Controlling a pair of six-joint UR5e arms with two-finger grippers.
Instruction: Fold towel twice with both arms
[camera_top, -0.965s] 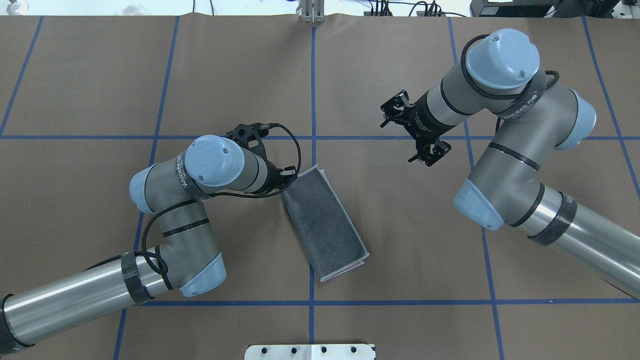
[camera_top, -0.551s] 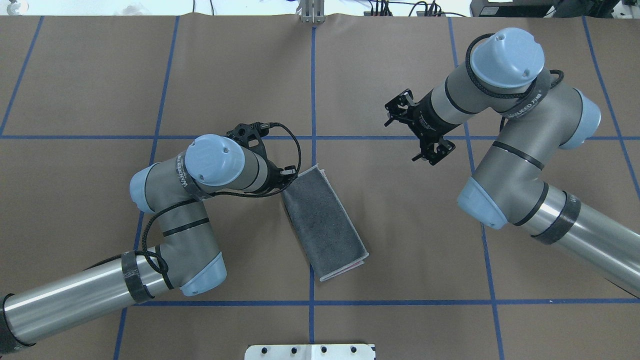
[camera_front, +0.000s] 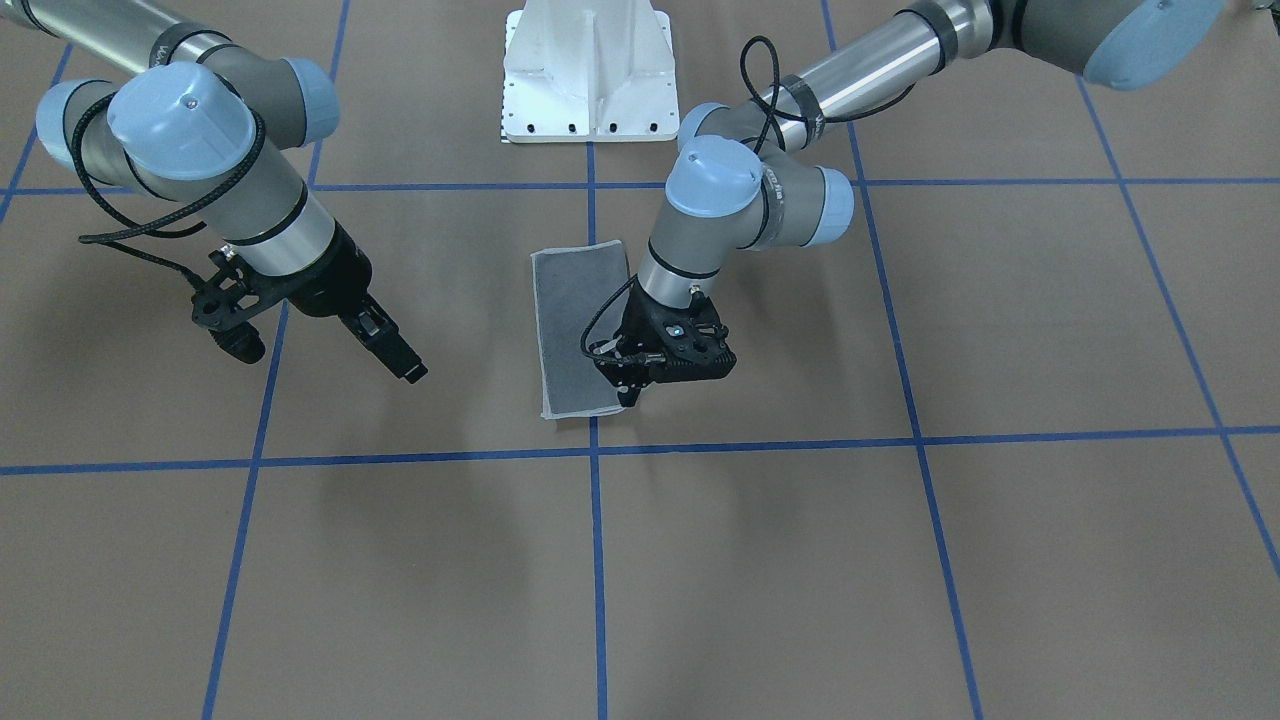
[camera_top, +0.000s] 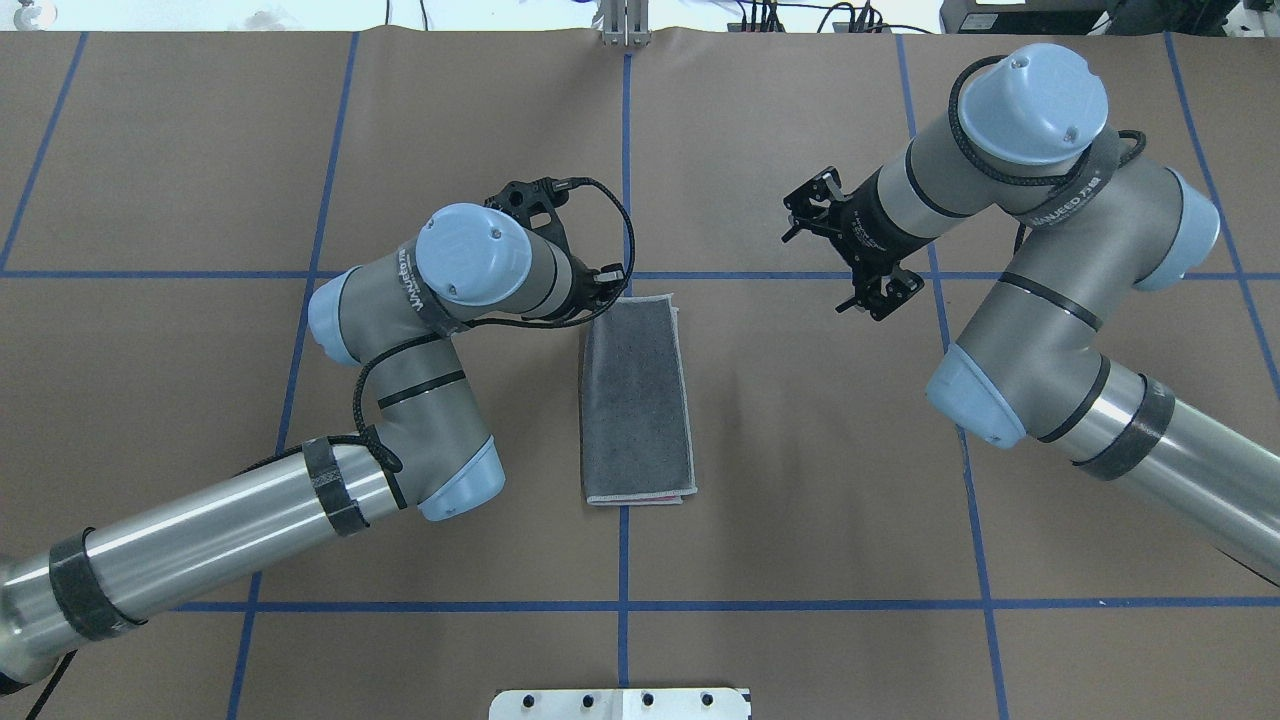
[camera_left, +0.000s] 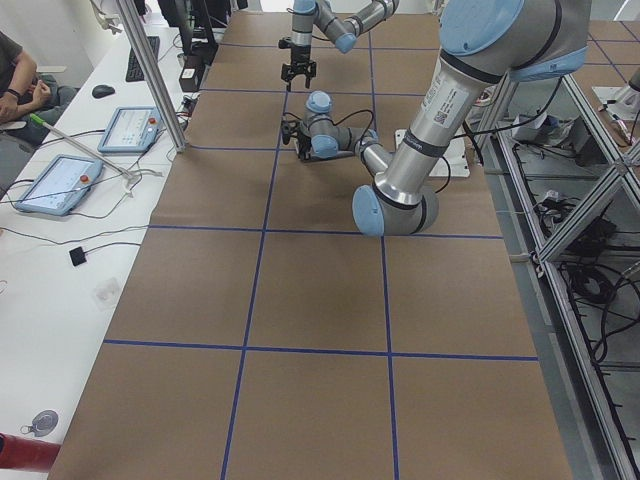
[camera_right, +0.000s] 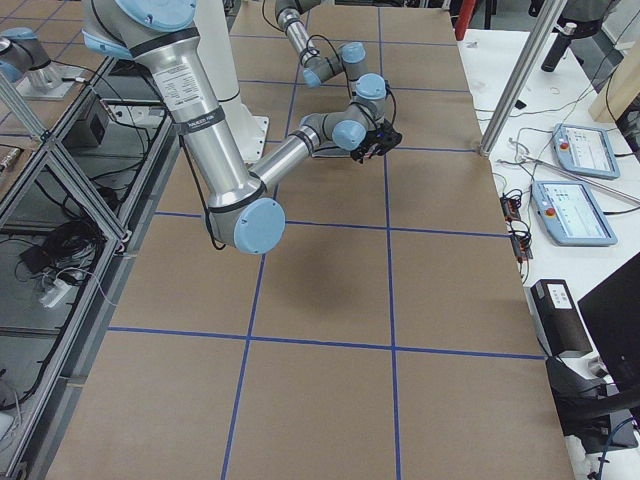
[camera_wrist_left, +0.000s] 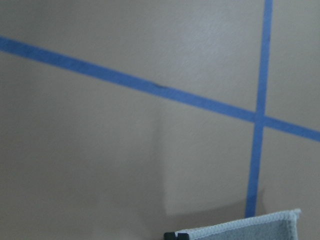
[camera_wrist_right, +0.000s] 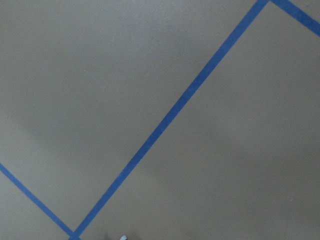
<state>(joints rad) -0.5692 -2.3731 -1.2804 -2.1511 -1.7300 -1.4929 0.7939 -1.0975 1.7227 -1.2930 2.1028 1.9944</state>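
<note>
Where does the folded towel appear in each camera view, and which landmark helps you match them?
Exterior front-facing: towel at centre.
Overhead exterior: centre, dark grey face up.
Exterior left: cannot make it out.
Exterior right: cannot make it out.
Left wrist-mounted: one corner at the bottom edge.
Right wrist-mounted: not clearly in it.
Shared landmark: the blue tape cross beside the short end farthest from the robot.
</note>
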